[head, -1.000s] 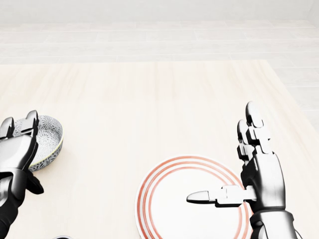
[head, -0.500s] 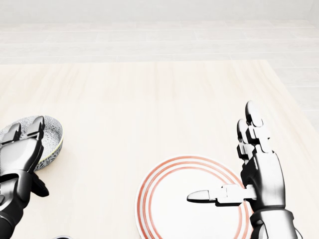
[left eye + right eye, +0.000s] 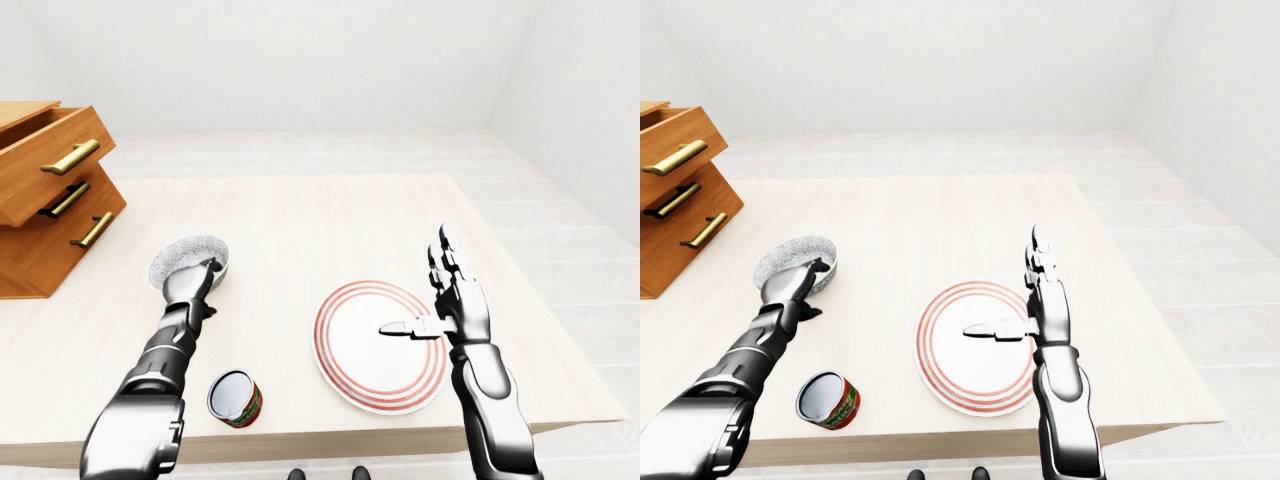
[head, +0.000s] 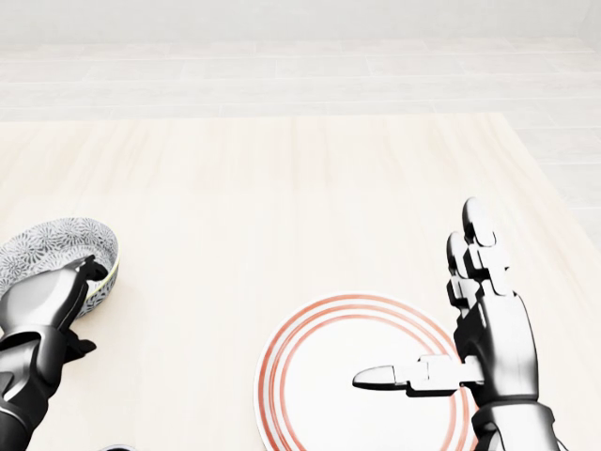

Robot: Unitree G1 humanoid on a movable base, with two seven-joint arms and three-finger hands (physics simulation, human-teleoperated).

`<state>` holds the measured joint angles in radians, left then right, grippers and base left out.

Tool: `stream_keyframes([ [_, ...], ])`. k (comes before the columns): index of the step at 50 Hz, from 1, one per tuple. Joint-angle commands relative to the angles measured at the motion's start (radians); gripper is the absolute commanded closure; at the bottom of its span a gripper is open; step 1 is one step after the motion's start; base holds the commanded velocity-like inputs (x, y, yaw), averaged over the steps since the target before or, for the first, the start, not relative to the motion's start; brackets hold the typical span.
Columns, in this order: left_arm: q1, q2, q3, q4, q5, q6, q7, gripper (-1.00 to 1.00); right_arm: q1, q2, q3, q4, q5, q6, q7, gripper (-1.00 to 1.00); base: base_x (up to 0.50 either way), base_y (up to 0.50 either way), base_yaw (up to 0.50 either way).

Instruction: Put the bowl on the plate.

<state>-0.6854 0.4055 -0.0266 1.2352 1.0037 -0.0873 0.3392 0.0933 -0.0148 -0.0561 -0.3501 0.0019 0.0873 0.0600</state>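
the patterned bowl [image 4: 52, 242] sits at the left of the desk [image 4: 282, 207] in the head view, well apart from the red-ringed plate [image 4: 310, 387]. the left hand [image 4: 39, 308] has its fingers [image 4: 83, 272] curled over the bowl's near rim; i cannot tell whether they pinch it. the right hand [image 4: 493, 334] is spread over the plate's right side.

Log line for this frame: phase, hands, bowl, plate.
phase: grasp | left hand: fingers curled on bowl rim | right hand: open, over plate right edge | bowl: left of plate, not on it

One bowl [image 4: 52, 242], one plate [image 3: 362, 362], one can [image 3: 236, 398], one chest of drawers [image 3: 45, 205] and one table [image 3: 300, 215]
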Motion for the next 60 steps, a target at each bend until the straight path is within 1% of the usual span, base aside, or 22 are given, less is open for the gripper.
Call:
stream_keyframes([
  [1, 0.008, 0.000, 0.000, 0.001, -0.004, 0.000, -0.016, -0.23, 0.014, 0.002, 0.002, -0.011, 0.001, 0.000, 0.000, -1.00, 0.00, 0.00, 0.00],
  [3, 0.009, 0.002, -0.001, -0.001, -0.002, 0.000, -0.016, -0.13, 0.016, 0.002, 0.003, -0.014, -0.001, 0.000, 0.000, -1.00, 0.00, 0.00, 0.00],
  [7, 0.008, 0.002, 0.005, 0.002, -0.010, 0.000, -0.027, -0.10, 0.020, 0.003, 0.004, -0.019, 0.000, 0.000, 0.000, -1.00, 0.00, 0.00, 0.00],
  [12, 0.011, 0.006, -0.001, -0.004, -0.002, 0.000, -0.032, 0.02, 0.028, 0.005, 0.006, -0.027, 0.000, 0.000, 0.000, -1.00, 0.00, 0.00, 0.00],
  [19, 0.005, 0.008, -0.003, -0.001, 0.003, 0.000, -0.032, 0.07, 0.039, 0.005, 0.005, -0.043, 0.000, 0.000, 0.001, -1.00, 0.00, 0.00, 0.00],
  [20, 0.003, 0.011, -0.018, -0.005, 0.024, 0.000, -0.023, 0.07, 0.041, 0.005, 0.006, -0.044, 0.000, 0.000, 0.002, -1.00, 0.00, 0.00, 0.00],
  [25, -0.003, 0.009, -0.005, 0.004, 0.014, 0.000, -0.030, 0.11, 0.044, 0.006, 0.007, -0.050, -0.001, 0.000, 0.001, -1.00, 0.00, 0.00, 0.00],
  [27, -0.007, 0.013, -0.017, -0.003, 0.034, 0.000, -0.017, 0.15, 0.044, 0.006, 0.008, -0.056, -0.001, 0.000, 0.002, -1.00, 0.00, 0.00, 0.00],
  [32, -0.021, 0.017, -0.005, 0.002, 0.027, 0.000, -0.028, 0.18, 0.045, 0.006, 0.009, -0.060, -0.003, 0.000, 0.003, -1.00, 0.00, 0.00, 0.00],
  [34, -0.024, 0.022, -0.019, -0.004, 0.050, 0.000, -0.019, 0.21, 0.045, 0.006, 0.009, -0.062, -0.002, 0.000, 0.004, -1.00, 0.00, 0.00, 0.00],
  [35, -0.029, 0.023, -0.009, 0.002, 0.039, 0.000, -0.024, 0.22, 0.044, 0.006, 0.009, -0.063, -0.002, 0.000, 0.004, -1.00, 0.00, 0.00, 0.00],
  [41, -0.040, 0.032, -0.015, -0.005, 0.062, 0.000, -0.006, 0.25, 0.030, 0.003, 0.007, -0.067, -0.004, 0.000, 0.004, -1.00, 0.00, 0.00, 0.00],
  [42, -0.043, 0.031, -0.002, 0.000, 0.047, 0.000, -0.009, 0.27, 0.027, 0.003, 0.007, -0.069, -0.003, 0.000, 0.004, -1.00, 0.00, 0.00, 0.00],
  [43, -0.042, 0.037, -0.014, -0.004, 0.066, 0.000, 0.004, 0.28, 0.026, 0.003, 0.006, -0.069, -0.002, 0.000, 0.005, -1.00, 0.00, 0.00, 0.00],
  [45, -0.048, 0.039, -0.005, 0.002, 0.057, 0.000, 0.000, 0.30, 0.023, 0.001, 0.006, -0.069, -0.004, 0.000, 0.006, -1.00, 0.00, 0.00, 0.00],
  [46, -0.051, 0.043, -0.019, -0.005, 0.078, 0.000, 0.010, 0.31, 0.020, 0.001, 0.005, -0.069, -0.003, 0.000, 0.006, -1.00, 0.00, 0.00, 0.00],
  [48, -0.059, 0.045, -0.006, 0.003, 0.066, 0.000, 0.003, 0.33, 0.017, 0.000, 0.004, -0.074, -0.004, 0.000, 0.006, -1.00, 0.00, 0.00, 0.00],
  [49, -0.061, 0.051, -0.023, -0.005, 0.091, 0.000, 0.017, 0.35, 0.014, -0.001, 0.003, -0.076, -0.004, 0.000, 0.007, -1.00, 0.00, 0.00, 0.00],
  [51, -0.069, 0.051, -0.007, 0.003, 0.077, 0.000, 0.008, 0.37, 0.012, -0.001, 0.002, -0.080, -0.004, 0.000, 0.007, -1.00, 0.00, 0.00, 0.00],
  [52, -0.071, 0.056, -0.018, -0.003, 0.094, 0.000, 0.020, 0.39, 0.013, -0.001, 0.003, -0.081, -0.004, 0.000, 0.008, -1.00, 0.00, 0.00, 0.00],
  [53, -0.076, 0.056, -0.006, 0.006, 0.082, 0.000, 0.013, 0.40, 0.014, 0.000, 0.003, -0.081, -0.004, 0.000, 0.008, -1.00, 0.00, 0.00, 0.00],
  [60, -0.085, 0.060, -0.006, 0.002, 0.093, 0.000, 0.018, 0.55, 0.015, 0.002, 0.005, -0.071, -0.006, 0.000, 0.008, -1.00, 0.00, 0.00, 0.00],
])
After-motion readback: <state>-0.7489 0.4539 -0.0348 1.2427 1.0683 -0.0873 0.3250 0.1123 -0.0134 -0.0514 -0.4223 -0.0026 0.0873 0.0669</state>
